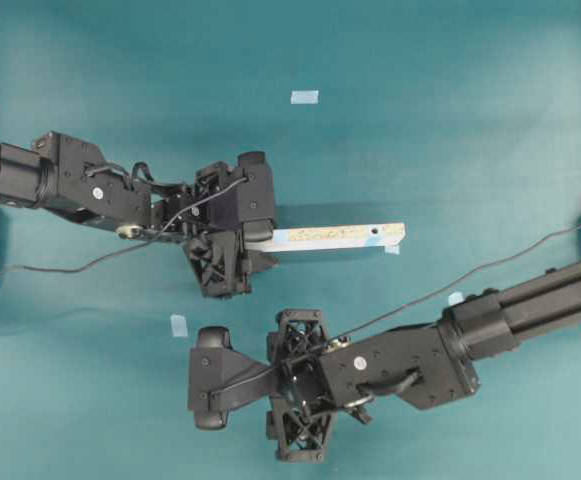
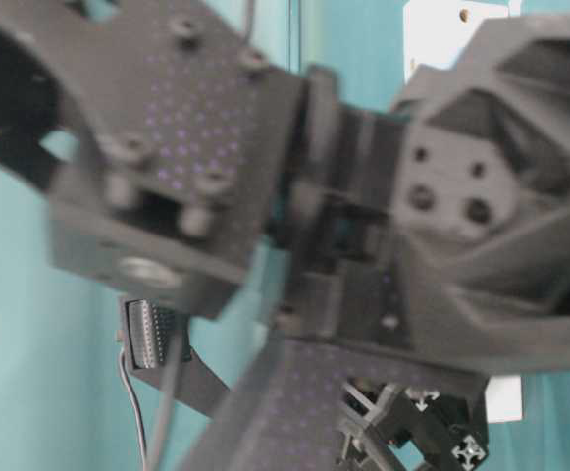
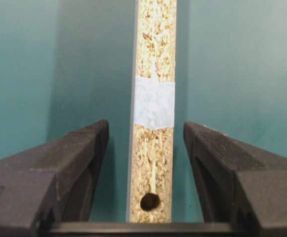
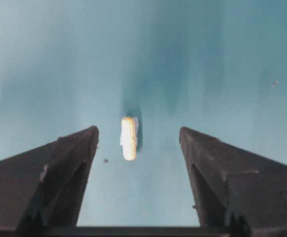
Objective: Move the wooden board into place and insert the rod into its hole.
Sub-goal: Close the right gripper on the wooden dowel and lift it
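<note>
Left gripper (image 3: 145, 148) straddles the board (image 1: 335, 236), jaws apart and clear of both edges, hole (image 3: 149, 201) in sight. Close off-centre and it skews. Right gripper (image 4: 138, 143) gapes over the rod (image 4: 129, 138) lying on the table (image 1: 450, 110) (tiny thing, could roll away). Table-level view? Just blurred arms.

Overhead view looks straight down on the surface (image 1: 450, 110). Table-level view sits close, blocked by blurred arms. Both wrist views look forward between their fingers (image 3: 79, 163), near the surface.
</note>
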